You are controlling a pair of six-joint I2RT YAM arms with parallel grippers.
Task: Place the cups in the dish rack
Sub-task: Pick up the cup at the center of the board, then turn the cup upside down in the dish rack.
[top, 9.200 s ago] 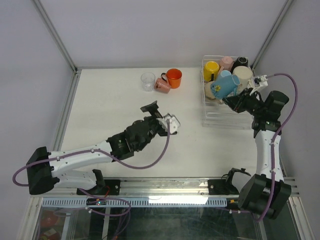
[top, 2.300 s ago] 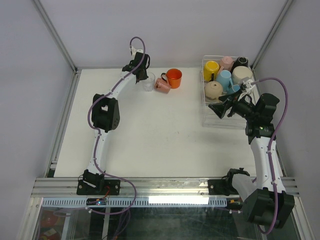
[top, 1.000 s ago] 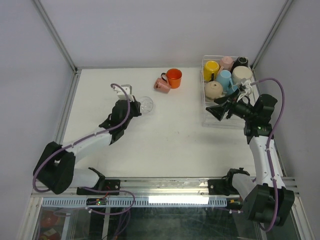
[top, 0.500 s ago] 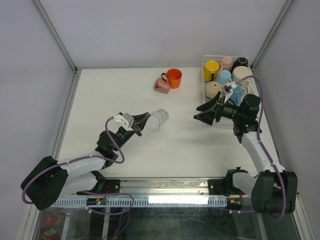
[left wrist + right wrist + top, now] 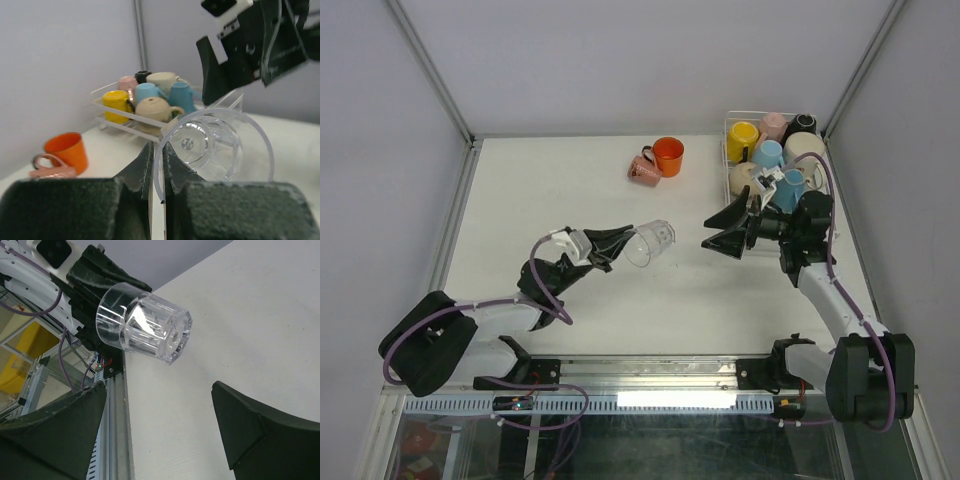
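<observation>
Pinching tumbler (image 5: 212, 150) rim, L fingers (image 5: 132, 187) (clear on wrist cam), R fingers (image 5: 55, 430) wide, empty

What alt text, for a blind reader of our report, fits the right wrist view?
A clear glass tumbler hangs sideways, base toward the camera, rim pinched by the left gripper, above a white table. The right gripper, open, frames the bottom corners.

Clear round tumbler (image 5: 145, 330): glossy, transparent, ribbed base; flat white tabletop (image 5: 240, 330): matt, smooth; small orange mug (image 5: 66, 150): shiny glaze
</observation>
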